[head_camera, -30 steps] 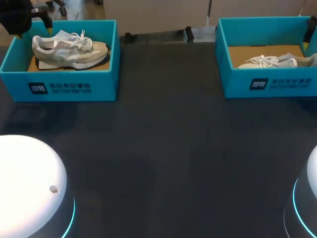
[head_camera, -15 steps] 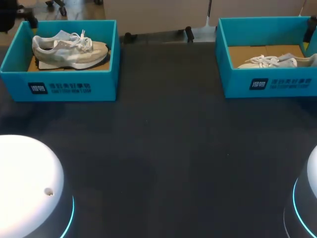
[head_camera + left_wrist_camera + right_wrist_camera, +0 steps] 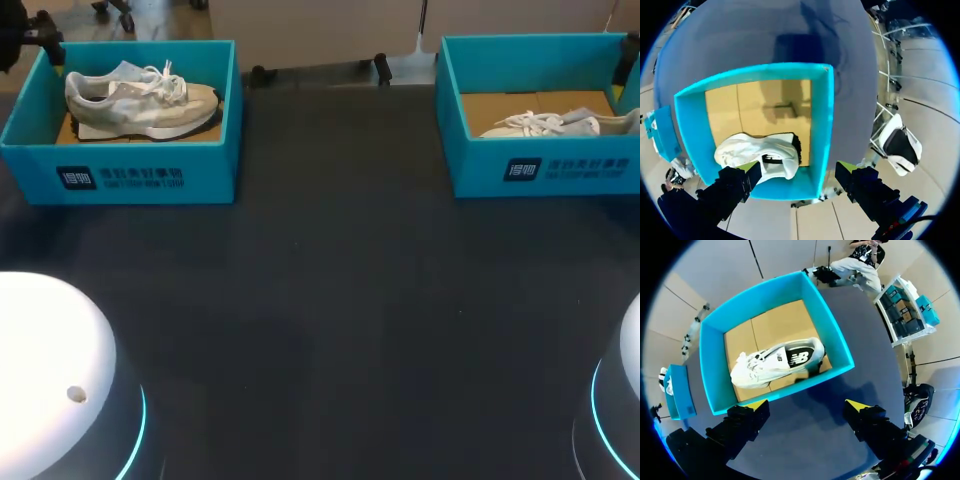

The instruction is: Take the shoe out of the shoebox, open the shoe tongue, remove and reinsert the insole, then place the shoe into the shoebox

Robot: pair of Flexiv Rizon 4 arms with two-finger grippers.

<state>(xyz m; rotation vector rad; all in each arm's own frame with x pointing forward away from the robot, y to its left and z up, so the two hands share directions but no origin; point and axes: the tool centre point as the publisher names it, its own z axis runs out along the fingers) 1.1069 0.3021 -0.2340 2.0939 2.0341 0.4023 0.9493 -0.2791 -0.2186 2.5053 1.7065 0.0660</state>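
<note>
Shoe [image 3: 140,95]: lying on its sole inside the left shoebox [image 3: 130,175] at the upper left of the head view, toe pointing toward the frame's middle. Also lying boxed, at the upper right: a second shoe [image 3: 560,123] in the right shoebox [image 3: 540,170].

Hovering over the left shoebox with the left gripper [image 3: 796,169], fingers spread wide and grasping nothing, the white shoe lying below, nearer one finger than the other. Hanging likewise released and empty, the right gripper [image 3: 809,407], above the dark table [image 3: 330,300] just short of the right shoebox's near wall.

Judging the task as barely starting: nothing lifted out yet, tongue not opened, insole neither removed nor reinserted, return to the box not done. Expecting a descent and a grasp as the first step, without being able to tell which of the two shoes.
</note>
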